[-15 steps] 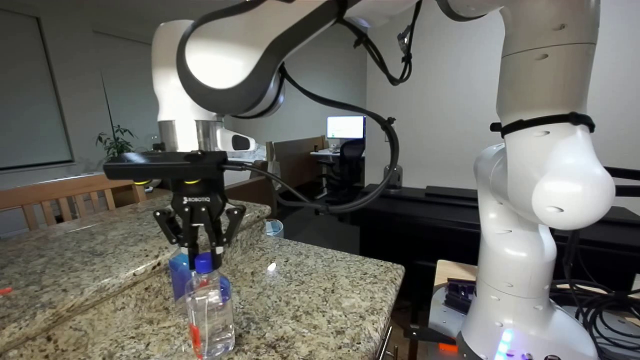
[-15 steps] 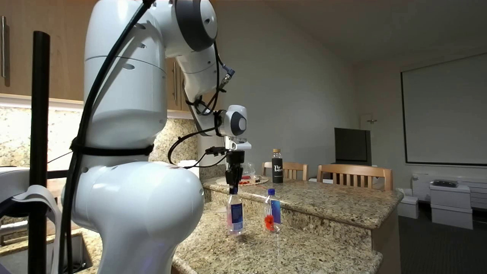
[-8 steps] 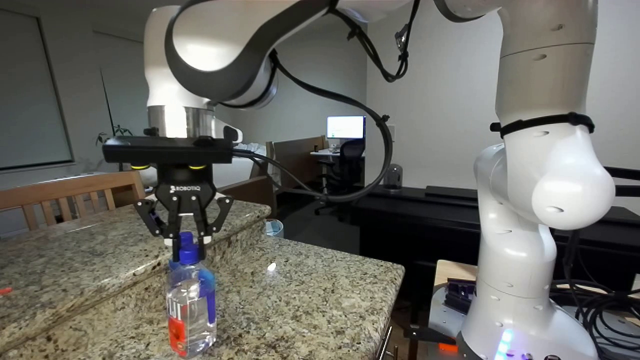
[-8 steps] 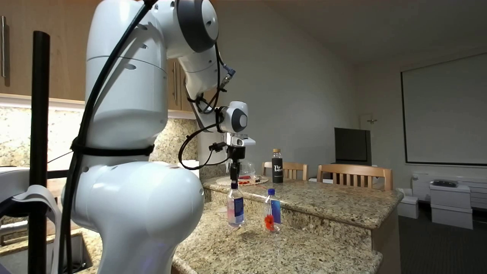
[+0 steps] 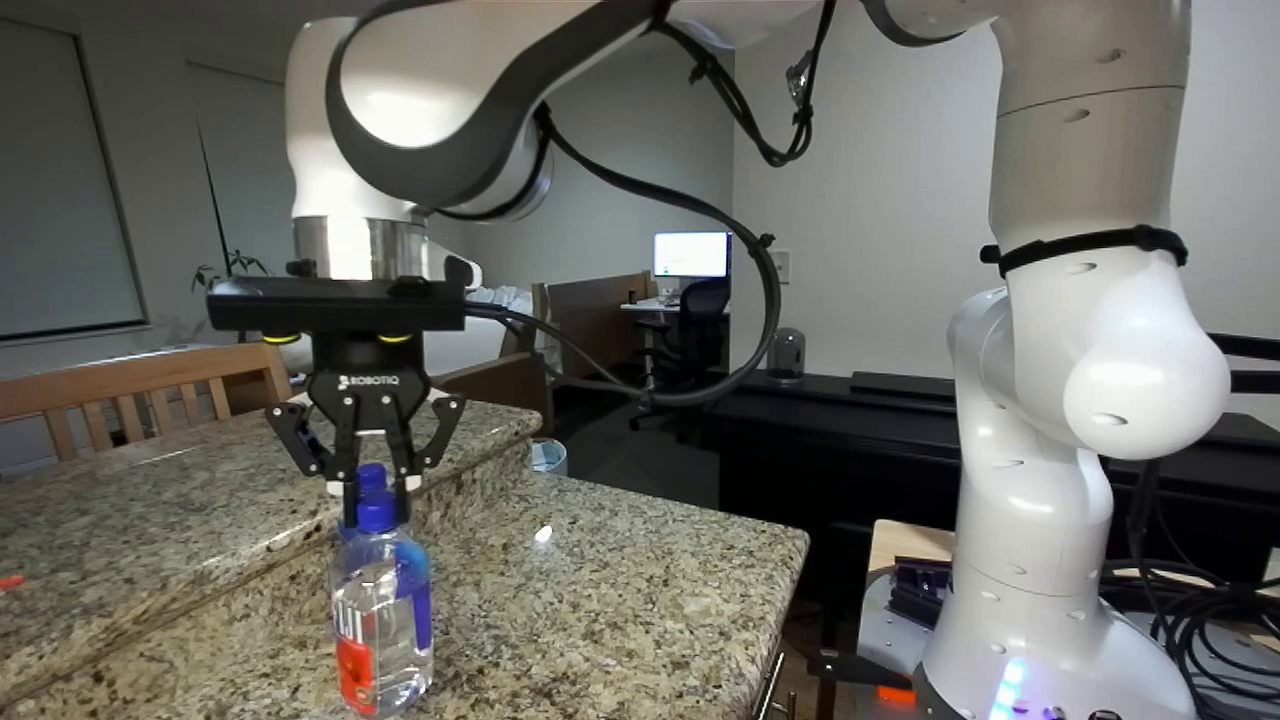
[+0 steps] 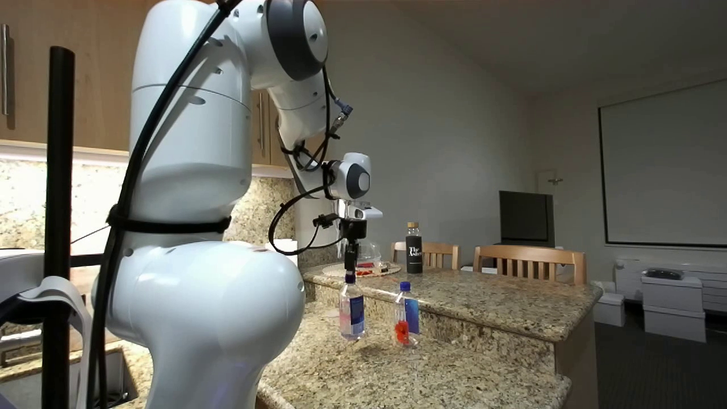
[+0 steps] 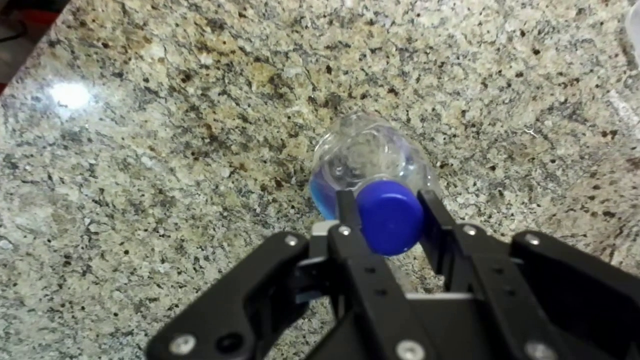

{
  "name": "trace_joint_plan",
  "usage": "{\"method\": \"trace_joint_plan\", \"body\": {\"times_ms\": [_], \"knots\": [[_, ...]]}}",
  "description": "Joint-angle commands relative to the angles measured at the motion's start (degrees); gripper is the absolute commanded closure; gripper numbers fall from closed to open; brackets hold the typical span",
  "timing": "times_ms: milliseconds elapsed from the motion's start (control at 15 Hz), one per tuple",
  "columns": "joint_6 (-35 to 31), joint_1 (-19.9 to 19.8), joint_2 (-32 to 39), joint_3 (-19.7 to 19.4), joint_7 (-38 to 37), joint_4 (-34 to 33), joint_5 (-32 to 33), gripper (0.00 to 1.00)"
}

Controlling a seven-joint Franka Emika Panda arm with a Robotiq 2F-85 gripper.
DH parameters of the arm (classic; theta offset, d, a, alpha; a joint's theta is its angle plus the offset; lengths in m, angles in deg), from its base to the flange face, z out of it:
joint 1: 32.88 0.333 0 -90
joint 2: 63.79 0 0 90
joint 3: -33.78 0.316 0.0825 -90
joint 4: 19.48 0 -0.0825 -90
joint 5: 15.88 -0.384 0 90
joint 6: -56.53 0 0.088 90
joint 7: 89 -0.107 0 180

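Blue cap [image 7: 391, 217] atop the clear bottle [image 5: 385, 625] sits clamped between the jaws, so any motion is best kept slow and level.

Wall [image 6: 431, 142] dim — countertop [image 7: 200, 150] w/ glare spot — backsplash [image 6: 96, 187] v. bright.

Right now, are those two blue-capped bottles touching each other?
Apart. An exterior view shows granite counter between the gripped bottle and the other bottle, with a gap from cap to base.

Wrist view — close, downward on counter [image 7: 150, 200]; both exterior views — sidelong — share it.
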Motion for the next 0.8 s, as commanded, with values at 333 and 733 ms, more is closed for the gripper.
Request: {"method": "trace_joint_plan", "body": {"times_ms": [333, 733], "knots": [[3.6, -0.9, 3.8, -0.9, 19.3, -5.4, 0.4, 0.92], [9.0, -1.8, 8.7, -3.3, 35.7, -12.9, 3.7, 0.92]]}}
